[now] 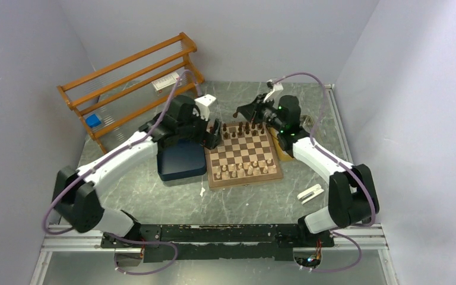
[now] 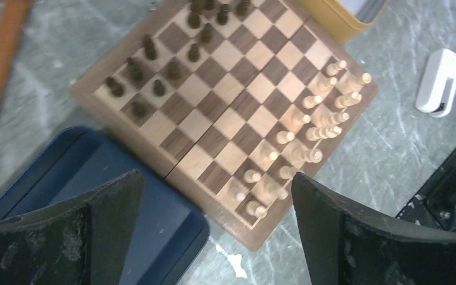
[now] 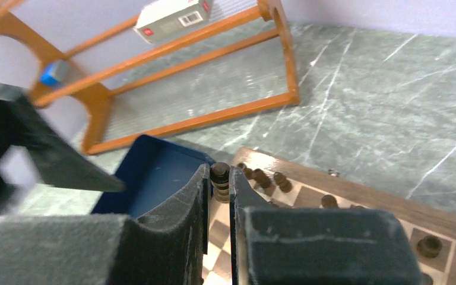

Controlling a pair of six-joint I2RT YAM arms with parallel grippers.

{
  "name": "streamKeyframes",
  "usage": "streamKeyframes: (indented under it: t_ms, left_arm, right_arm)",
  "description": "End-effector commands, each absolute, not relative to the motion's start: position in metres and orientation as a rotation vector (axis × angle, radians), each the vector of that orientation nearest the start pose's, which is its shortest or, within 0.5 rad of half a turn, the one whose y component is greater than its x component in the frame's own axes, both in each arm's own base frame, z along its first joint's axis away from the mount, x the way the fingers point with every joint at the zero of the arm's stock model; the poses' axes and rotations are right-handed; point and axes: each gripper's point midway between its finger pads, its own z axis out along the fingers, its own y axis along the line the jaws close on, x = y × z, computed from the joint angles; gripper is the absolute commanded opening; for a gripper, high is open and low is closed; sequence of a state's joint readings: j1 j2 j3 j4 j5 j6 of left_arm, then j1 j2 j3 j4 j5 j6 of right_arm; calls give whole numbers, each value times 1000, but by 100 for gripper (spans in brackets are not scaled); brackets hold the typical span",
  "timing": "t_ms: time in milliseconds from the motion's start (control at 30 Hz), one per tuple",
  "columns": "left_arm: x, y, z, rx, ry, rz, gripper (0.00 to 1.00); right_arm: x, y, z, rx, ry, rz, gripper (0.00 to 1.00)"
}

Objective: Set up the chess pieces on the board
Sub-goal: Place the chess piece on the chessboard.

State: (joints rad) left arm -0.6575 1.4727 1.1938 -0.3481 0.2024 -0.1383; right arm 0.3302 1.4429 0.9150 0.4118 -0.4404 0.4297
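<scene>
Two sets of jaws hang at the far end of the board [image 1: 246, 181], one near the left corner, the other by the middle of the far edge. The right jaws are drawn almost together, pinching a single dark chess piece [image 3: 219, 175] upright between their pads, its rounded head showing just above them. Its foot is held well clear of the squares. Just beyond and to the right of these jaws, more of the chess pieces [image 3: 261, 177] stand clustered along the board's far edge, and another sits alone further right by the corner. Past the jaws to the left lies the blue tray [image 3: 148, 166], and well beyond it the wooden rack [image 3: 184, 123] stands on the desk [image 3: 380, 107] with a white box [image 3: 172, 18] on its top rail.

The left jaws are spread wide with nothing between them. Under them and to their left is the tray, touching the board's side. Ahead of them to the left stand dark pieces; ahead to the right, the cream chessmen [image 2: 285, 136] fill two rows. Further right, off the board, lies a small white object [image 2: 439, 80].
</scene>
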Motion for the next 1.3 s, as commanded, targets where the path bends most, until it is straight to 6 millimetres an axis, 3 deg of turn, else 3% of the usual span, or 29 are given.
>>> streamKeyframes:
  t_ms: [0, 200, 367, 800, 1267]
  left_arm:
    - [302, -241, 209, 604, 2121, -475, 98]
    - [290, -200, 213, 586, 2096, -302, 98]
    - [288, -177, 217, 524, 2029, -217, 98]
    - [286, -175, 224, 516, 2001, -220, 98]
    - [286, -174, 224, 516, 2001, -215, 98]
  right_arm:
    - [423, 237, 227, -379, 1674, 614, 0]
    - [441, 257, 190, -489, 1715, 411, 0]
    - [447, 261, 165, -529, 1714, 291, 0]
    - [458, 263, 129, -470, 1763, 268, 0]
    - [449, 263, 106, -422, 1814, 313, 0]
